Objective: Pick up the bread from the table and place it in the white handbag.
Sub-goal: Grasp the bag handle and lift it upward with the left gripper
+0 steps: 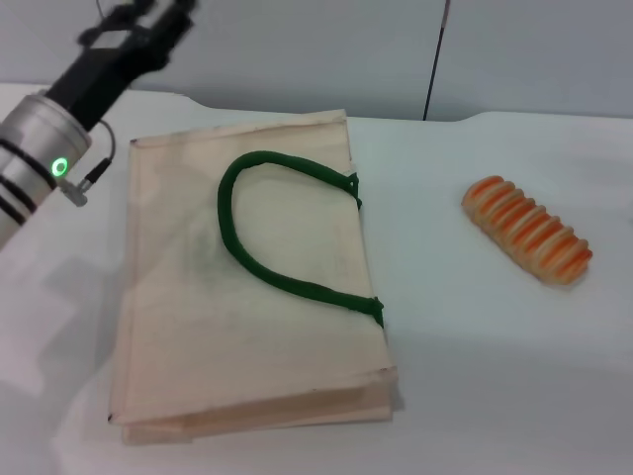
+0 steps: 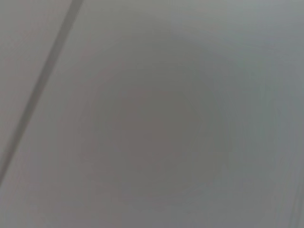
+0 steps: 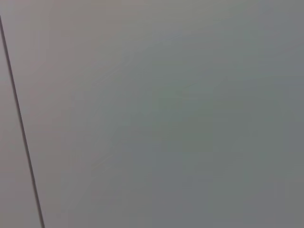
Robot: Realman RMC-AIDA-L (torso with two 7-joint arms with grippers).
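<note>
The bread [image 1: 527,230], a small ridged loaf striped orange and cream, lies on the white table [image 1: 455,396] at the right. The white handbag [image 1: 247,287] lies flat at the middle left, with a dark green loop handle [image 1: 277,228] on top. My left gripper [image 1: 148,25] is raised at the far left, above the bag's far left corner, well away from the bread. It holds nothing that I can see. My right gripper is out of view. Both wrist views show only a plain grey wall.
A grey wall with a dark vertical seam [image 1: 435,59] stands behind the table. The table's far edge [image 1: 495,117] runs just beyond the bag and the bread.
</note>
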